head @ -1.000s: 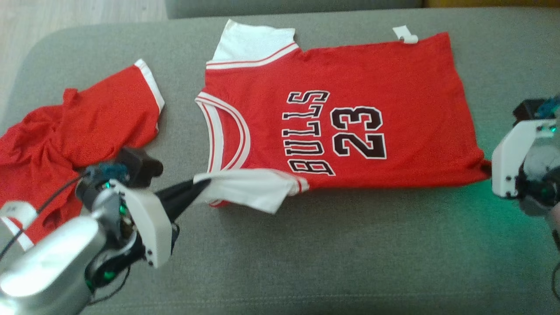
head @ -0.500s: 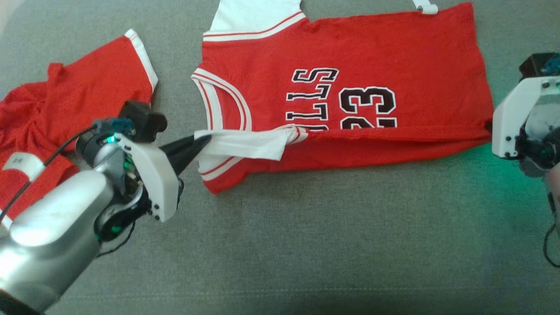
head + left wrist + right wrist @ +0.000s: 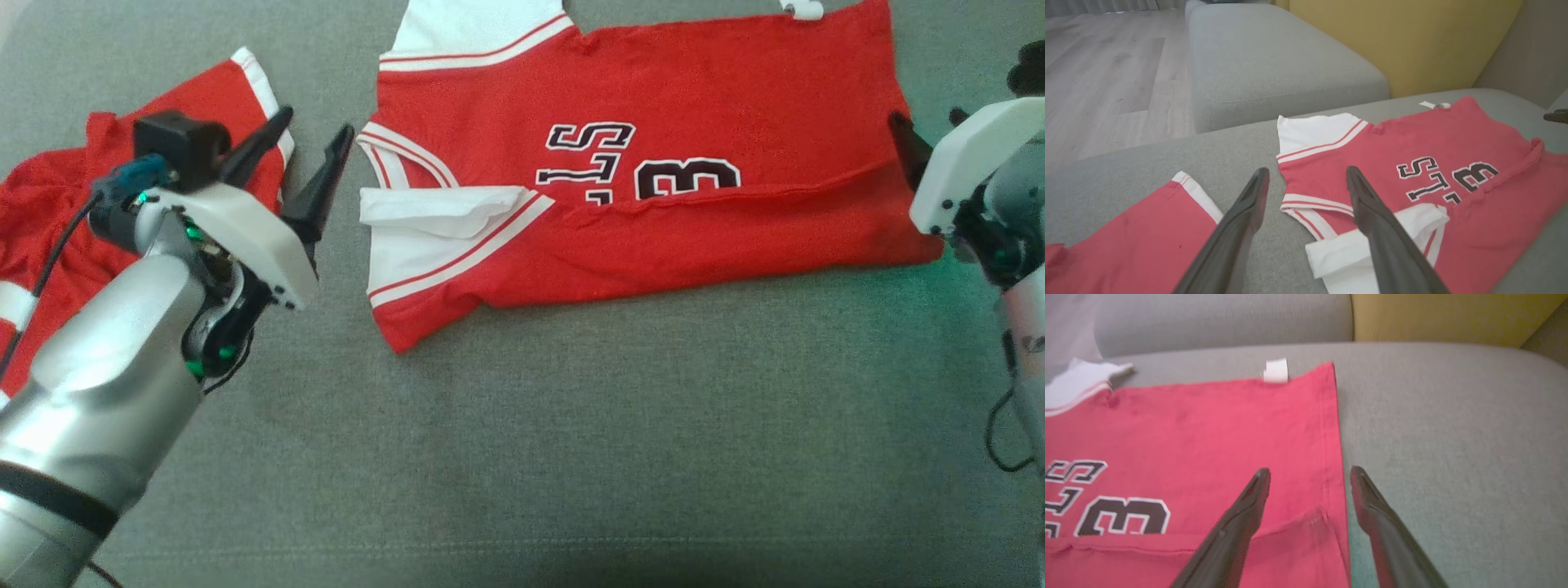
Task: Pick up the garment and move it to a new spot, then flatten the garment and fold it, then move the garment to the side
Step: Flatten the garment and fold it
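Observation:
The garment (image 3: 653,212) is a red jersey with white trim and black lettering, lying flat on the grey cushion (image 3: 571,449). Its near long edge is folded up over the lower half of the lettering, and a white sleeve (image 3: 441,204) lies doubled at the collar end. My left gripper (image 3: 316,121) stands open just left of the collar, touching nothing; the left wrist view has the same gripper (image 3: 1306,170) over the collar of the garment (image 3: 1412,143). My right gripper (image 3: 927,122) is open at the hem corner, and its wrist view shows that gripper (image 3: 1310,470) straddling the hem of the garment (image 3: 1208,424).
A second red garment (image 3: 57,212) lies crumpled at the cushion's left end, under my left forearm. Beyond the cushion are another grey seat (image 3: 1274,61), a yellow backrest (image 3: 1412,41) and wooden floor (image 3: 1106,81). The cushion's near half is bare fabric.
Both grippers carried the jersey's near edge up over the lettering, then opened and let go. The left gripper has drawn back to the left of the collar. The camera tilted too.

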Motion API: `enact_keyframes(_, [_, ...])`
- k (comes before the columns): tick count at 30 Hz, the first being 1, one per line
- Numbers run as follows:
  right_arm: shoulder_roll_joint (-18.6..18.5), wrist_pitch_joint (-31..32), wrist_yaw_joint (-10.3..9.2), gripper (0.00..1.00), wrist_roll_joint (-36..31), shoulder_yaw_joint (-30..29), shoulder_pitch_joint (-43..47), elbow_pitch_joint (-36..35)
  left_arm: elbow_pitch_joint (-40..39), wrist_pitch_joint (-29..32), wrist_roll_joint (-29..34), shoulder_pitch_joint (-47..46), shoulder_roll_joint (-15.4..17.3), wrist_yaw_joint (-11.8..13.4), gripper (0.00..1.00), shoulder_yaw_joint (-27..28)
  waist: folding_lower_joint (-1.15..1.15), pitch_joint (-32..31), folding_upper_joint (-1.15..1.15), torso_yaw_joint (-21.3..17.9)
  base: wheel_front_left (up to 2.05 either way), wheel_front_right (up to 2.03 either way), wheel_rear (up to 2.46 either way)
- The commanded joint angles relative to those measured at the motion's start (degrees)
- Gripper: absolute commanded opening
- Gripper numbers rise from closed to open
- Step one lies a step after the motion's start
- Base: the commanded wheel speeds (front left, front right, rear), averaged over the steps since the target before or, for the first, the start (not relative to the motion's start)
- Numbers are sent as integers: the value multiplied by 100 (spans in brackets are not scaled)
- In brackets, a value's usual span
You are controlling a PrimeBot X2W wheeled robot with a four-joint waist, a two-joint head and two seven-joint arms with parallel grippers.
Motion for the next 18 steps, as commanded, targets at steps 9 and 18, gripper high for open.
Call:
enact_keyframes(9, [302,-2106,37,100,151,189,695,-542,-900,-346,579,733,-505,740,100,2152,0,-519,0,-95,0,0,0])
enact_keyframes(18, [518,-3594,37,100,-475,191,1742,-1166,-2076,-348,1972,2529,-1482,928,100,3743,0,-934,0,-193,0,0,0])
